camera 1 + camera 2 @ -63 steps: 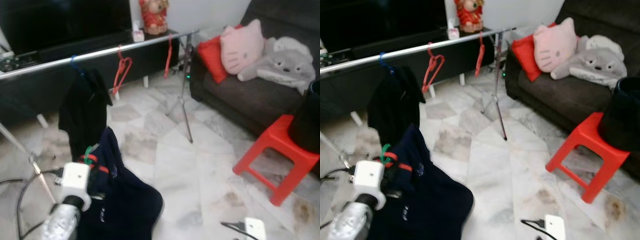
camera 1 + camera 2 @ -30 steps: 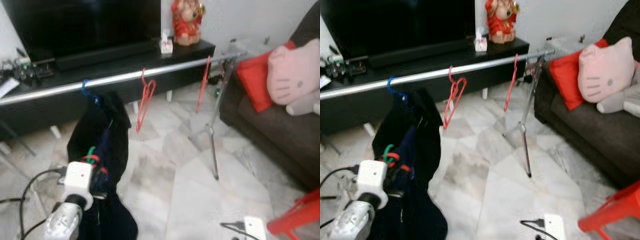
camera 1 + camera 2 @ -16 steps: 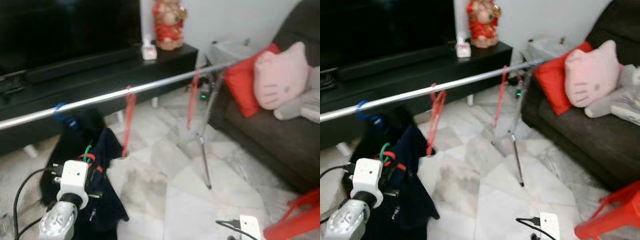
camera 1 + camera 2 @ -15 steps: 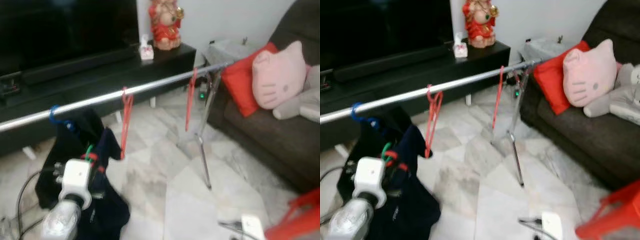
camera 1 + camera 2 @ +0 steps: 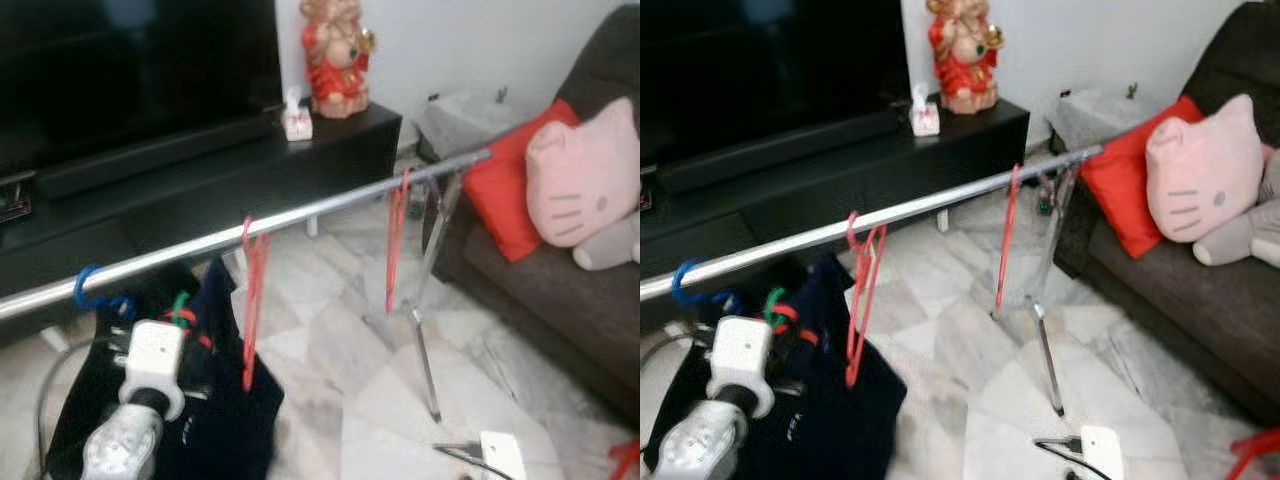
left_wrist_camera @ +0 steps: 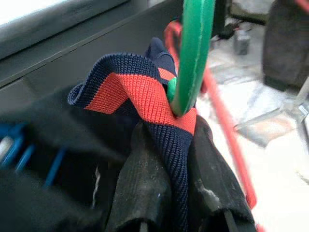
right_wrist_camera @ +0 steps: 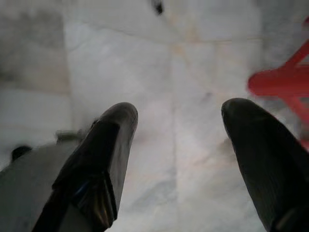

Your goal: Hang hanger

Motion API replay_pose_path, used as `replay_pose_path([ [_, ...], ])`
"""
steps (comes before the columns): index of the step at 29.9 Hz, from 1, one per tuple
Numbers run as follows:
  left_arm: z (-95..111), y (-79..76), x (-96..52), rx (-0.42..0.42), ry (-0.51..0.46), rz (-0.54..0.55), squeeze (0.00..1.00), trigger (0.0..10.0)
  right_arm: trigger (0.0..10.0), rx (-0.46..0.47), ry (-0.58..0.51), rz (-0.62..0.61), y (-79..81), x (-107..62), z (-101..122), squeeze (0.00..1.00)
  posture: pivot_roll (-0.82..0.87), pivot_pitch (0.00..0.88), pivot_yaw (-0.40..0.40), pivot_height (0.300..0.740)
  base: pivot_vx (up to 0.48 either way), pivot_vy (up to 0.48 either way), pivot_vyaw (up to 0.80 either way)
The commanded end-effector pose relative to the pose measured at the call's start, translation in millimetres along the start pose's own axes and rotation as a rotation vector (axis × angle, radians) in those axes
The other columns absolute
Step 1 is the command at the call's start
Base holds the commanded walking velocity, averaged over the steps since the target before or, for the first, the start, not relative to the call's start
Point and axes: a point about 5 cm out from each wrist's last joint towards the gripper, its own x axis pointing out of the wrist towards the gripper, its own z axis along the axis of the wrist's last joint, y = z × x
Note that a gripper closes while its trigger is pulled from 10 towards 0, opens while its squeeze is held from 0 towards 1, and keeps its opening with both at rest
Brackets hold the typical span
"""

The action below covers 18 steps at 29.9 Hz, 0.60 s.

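Pale marble floor tiles (image 5: 350, 370) with grey veining fill the lower middle of the left eye view, behind a long shiny metal clothes rail (image 5: 300, 215) that runs from the left edge up to the right on a thin tripod leg. A low glossy black TV cabinet (image 5: 200, 170) spans the upper left, with a red and gold figurine (image 5: 335, 55) on top. Two thin red plastic hangers (image 5: 253, 300) dangle from the rail, and a blue plastic hook (image 5: 90, 290) sits near its left end. At right, a dark fabric sofa (image 5: 560, 290) carries a red cushion (image 5: 510, 190) and a pink plush cat-face pillow (image 5: 585, 190). In the lower left, the left gripper (image 6: 169, 193) rises on its silver arm below the rail, holding a green plastic hanger (image 5: 178, 305) draped with a navy knitted garment (image 5: 225, 400).

The right eye view gives the same scene, with the white top of the right gripper and its black cable above the floor at the bottom right.

Close up in the left wrist view, the two matte black fingers (image 6: 145, 183) pinch the garment's ribbed navy and red striped collar (image 6: 140, 92), with the smooth green hook curving up from it.

In the right wrist view, the right gripper (image 7: 178, 145) hangs over the marble with its rounded fingers spread wide and nothing between them; a red plastic stool (image 7: 285, 82) shows at the right edge.
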Motion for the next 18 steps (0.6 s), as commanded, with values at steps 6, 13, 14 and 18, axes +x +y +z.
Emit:
replay_pose_path([
  [6, 6.7, -8.2, 0.6, 0.045, 0.016, -0.15, 0.0, 10.0, 10.0, -0.003, -0.02, 0.025, 8.7, 0.5, 7.8, 0.0, -0.04, 0.0, -0.008, 0.74, 0.063, 0.0, 0.0],
  [13, 13.1, -21.4, 5.9, 0.084, 0.03, -0.262, 0.0, 10.0, 10.0, -0.007, -0.023, 0.024, 8.0, 0.5, 9.6, 0.0, -0.04, 0.0, -0.007, 0.74, 0.0, 0.0, 0.0],
  [14, 14.5, -23.2, 6.3, 0.085, 0.029, -0.276, 0.0, 10.0, 10.0, -0.006, -0.024, 0.024, 8.0, 0.5, 9.7, 0.0, -0.04, 0.0, -0.006, 0.74, 0.0, 0.0, 0.0],
  [18, 21.4, -22.4, 8.8, 0.091, 0.01, -0.281, 0.0, 10.0, 10.0, 0.002, -0.026, 0.024, 9.3, 0.5, 9.1, 0.0, -0.05, 0.0, 0.012, 0.74, 0.0, 0.0, 0.0],
])
